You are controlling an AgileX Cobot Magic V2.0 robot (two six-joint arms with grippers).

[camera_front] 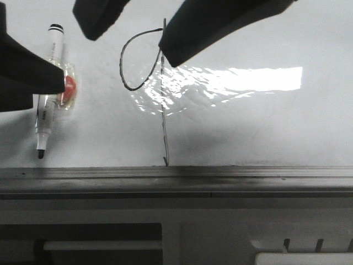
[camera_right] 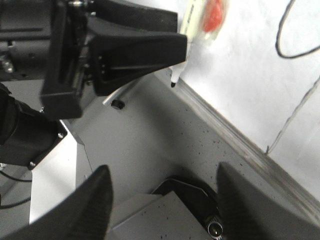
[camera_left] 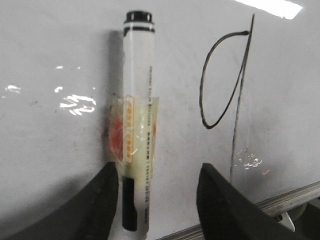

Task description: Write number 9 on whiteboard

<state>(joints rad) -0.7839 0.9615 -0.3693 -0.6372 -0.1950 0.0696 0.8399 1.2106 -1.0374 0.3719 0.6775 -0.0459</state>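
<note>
The whiteboard (camera_front: 265, 121) lies flat with a glare patch. The number 9 (camera_front: 122, 61) is drawn on it in thin black line, a loop joined to a long stem that reaches the rail; it also shows in the left wrist view (camera_left: 201, 95) and the right wrist view (camera_right: 280, 50). A white marker (camera_front: 54, 55) with clear tape and an orange label lies on the board left of the 9, its black tip toward the rail. My left gripper (camera_left: 157, 170) is open around the marker (camera_left: 137, 75), which lies against one finger. My right gripper (camera_right: 164, 170) is open and empty.
A grey metal edge rail (camera_front: 220, 175) runs along the board's near side. Beyond it lies grey robot base structure (camera_right: 150, 130). In the front view the right gripper's dark fingers (camera_front: 220, 27) hang over the top of the 9.
</note>
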